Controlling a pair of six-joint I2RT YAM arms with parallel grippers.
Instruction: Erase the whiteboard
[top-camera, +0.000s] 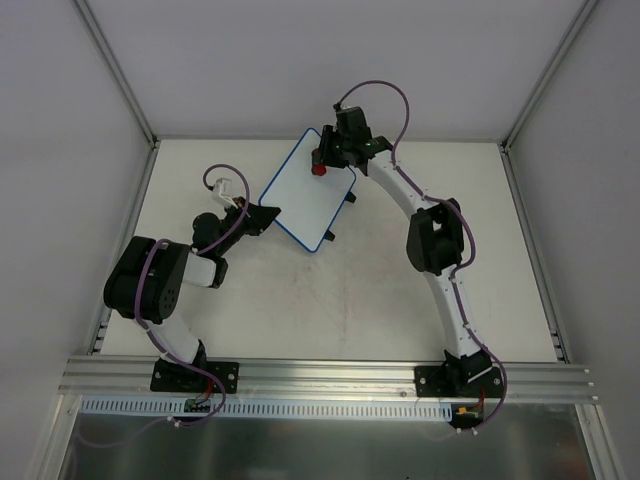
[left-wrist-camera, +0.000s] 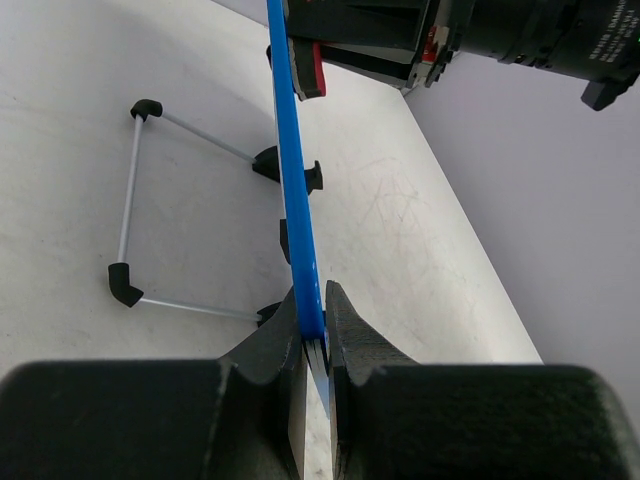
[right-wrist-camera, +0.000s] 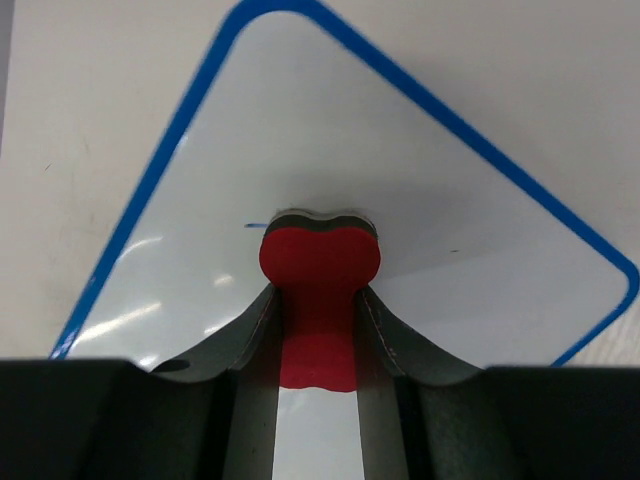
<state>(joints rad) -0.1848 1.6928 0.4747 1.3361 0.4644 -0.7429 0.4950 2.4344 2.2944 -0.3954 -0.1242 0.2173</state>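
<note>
The whiteboard (top-camera: 305, 200), white with a thin blue rim, lies tilted at the back middle of the table. My left gripper (top-camera: 268, 216) is shut on its left edge. In the left wrist view the board shows edge-on as a blue strip (left-wrist-camera: 295, 180) clamped between my fingers (left-wrist-camera: 318, 320). My right gripper (top-camera: 322, 165) is shut on the red bone-shaped eraser (top-camera: 320, 169) and presses it on the board's far part. In the right wrist view the eraser (right-wrist-camera: 318, 265) sits between the jaws of the gripper (right-wrist-camera: 318, 300) against the white surface (right-wrist-camera: 330, 140). A short blue mark (right-wrist-camera: 257, 226) shows beside the eraser's head.
A thin wire frame with black corner pieces (left-wrist-camera: 130, 200) lies on the table under the board. Two black tabs (top-camera: 352, 197) stick out on the board's right edge. An aluminium rail (top-camera: 330, 375) runs along the near edge. Enclosure walls stand at left, right and back.
</note>
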